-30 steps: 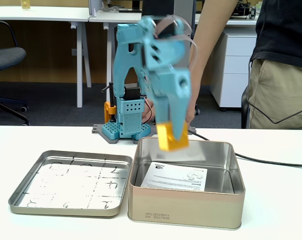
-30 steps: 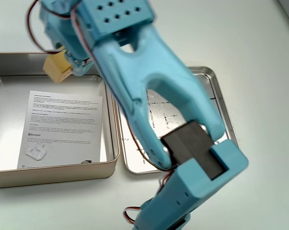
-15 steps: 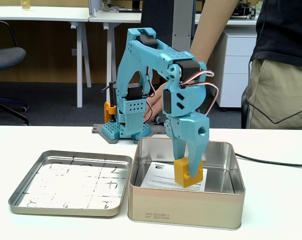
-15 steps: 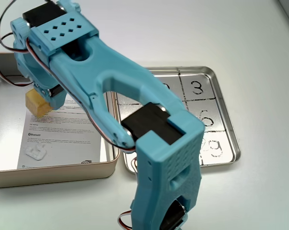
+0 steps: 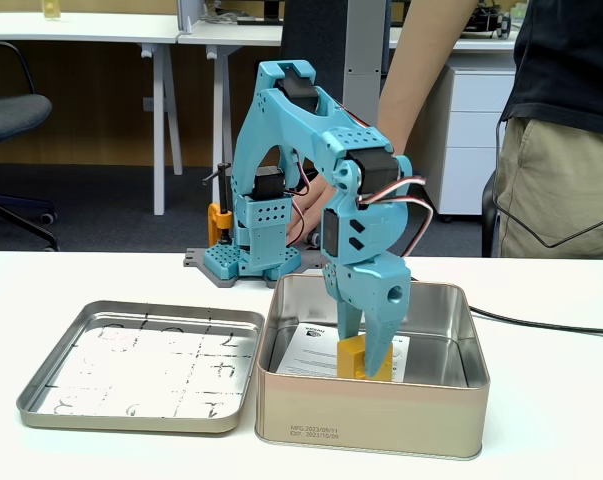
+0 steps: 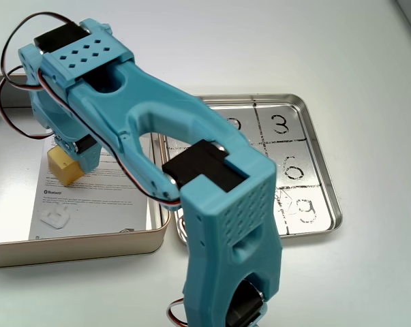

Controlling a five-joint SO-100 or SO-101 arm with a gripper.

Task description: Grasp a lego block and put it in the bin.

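Lego block (image 5: pixel 353 357) sits low inside the bin (image 5: pixel 371 420), over the white paper leaflet (image 6: pixel 89 197); whether it touches the leaflet I can't tell. In the top-down fixed view it's toward the left-middle of the bin, block at (image 6: pixel 65 167).

Surface: white table (image 5: pixel 551 400), matte, nothing else loose on it that I can see. Shallow metal tray (image 5: pixel 141 365) with black scribbled numbers lies just beside the bin, rims touching or nearly so. Room: office, desks and a dark chair (image 5: pixel 11 110) in back, white drawer unit (image 5: pixel 466 130). A person (image 5: pixel 561 130) stands behind the table on the right of the front fixed view, arm reaching down behind my arm.

My gripper (image 5: pixel 361 365) is down inside the bin, fingers pinched on the block from both sides, only as wide apart as the block. Fingertips are at or near the leaflet.

Hard to see: bin's front wall hides the block's underside and my fingertips in the front view. From above, my own arm covers most of the gripper and part of the tray. Bin's left side is cut off by the frame edge there. Person's hand is hidden behind my arm. Small print on the bin's front (image 5: pixel 316 433) looks like dates, barely legible.
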